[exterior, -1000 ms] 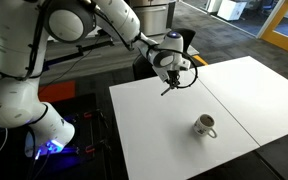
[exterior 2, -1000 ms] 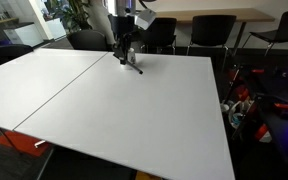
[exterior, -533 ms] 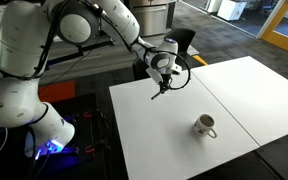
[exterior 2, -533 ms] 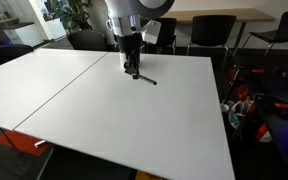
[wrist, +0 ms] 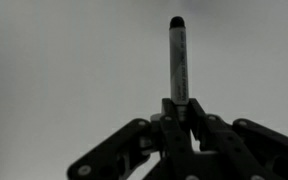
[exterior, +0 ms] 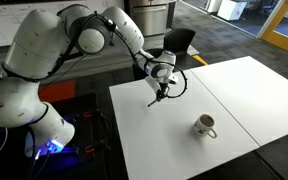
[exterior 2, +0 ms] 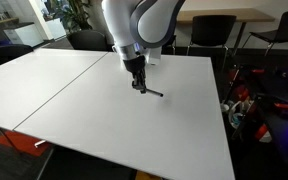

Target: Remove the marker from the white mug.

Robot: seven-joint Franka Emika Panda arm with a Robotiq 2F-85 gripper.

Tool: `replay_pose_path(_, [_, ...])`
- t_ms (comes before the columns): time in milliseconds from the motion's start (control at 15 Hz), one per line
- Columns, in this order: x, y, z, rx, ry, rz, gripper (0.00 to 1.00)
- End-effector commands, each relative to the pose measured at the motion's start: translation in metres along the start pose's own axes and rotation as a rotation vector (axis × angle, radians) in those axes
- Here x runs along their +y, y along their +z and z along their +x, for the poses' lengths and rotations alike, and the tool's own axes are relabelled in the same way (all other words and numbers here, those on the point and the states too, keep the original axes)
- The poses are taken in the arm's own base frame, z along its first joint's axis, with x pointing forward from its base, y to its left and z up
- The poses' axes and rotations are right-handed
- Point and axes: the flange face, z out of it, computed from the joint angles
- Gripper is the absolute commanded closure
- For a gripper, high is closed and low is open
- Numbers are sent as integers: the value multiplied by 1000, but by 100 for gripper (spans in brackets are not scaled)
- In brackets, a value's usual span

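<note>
My gripper (exterior: 160,90) is shut on the dark marker (exterior: 155,98), which sticks out below the fingers at a slant, just above the white table (exterior: 214,115). In an exterior view the gripper (exterior 2: 138,84) holds the marker (exterior 2: 152,92) low over the table near its far middle. In the wrist view the marker (wrist: 177,60) points away from the closed fingers (wrist: 179,118) over plain table surface. The white mug (exterior: 204,126) stands upright on the table, well away from the gripper, handle to one side, with nothing sticking out of it.
Black office chairs (exterior 2: 209,35) stand behind the table's far edge. A seam (exterior 2: 64,88) divides the tabletop. Cables and lit equipment (exterior: 49,145) lie on the floor beside the robot base. The table edge (exterior 2: 224,120) drops off toward clutter on the floor.
The arm has carried the marker across the table and lower, toward its near side; the marker's tip is now close to the surface. The mug has not moved.
</note>
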Motion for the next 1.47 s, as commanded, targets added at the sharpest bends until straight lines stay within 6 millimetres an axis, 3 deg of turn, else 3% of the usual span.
replay_pose_path(0, [4,-8,4,-33,-2,-42,49])
replay_pose_path(133, [6,-23,1,-17,6,-61,34])
replay_pose_path(400, [17,-78,-5,88,43,-107,4])
replay_pose_path(467, [21,-95,-7,119,67,-112,1])
replay_pose_path(733, [35,-147,-13,209,136,-135,0])
replay_pose_path(1067, [46,-185,-22,274,173,-129,0])
replay_pose_path(1133, [44,-173,-8,243,148,-126,0])
replay_pose_path(1400, [46,-182,-13,253,153,-123,0])
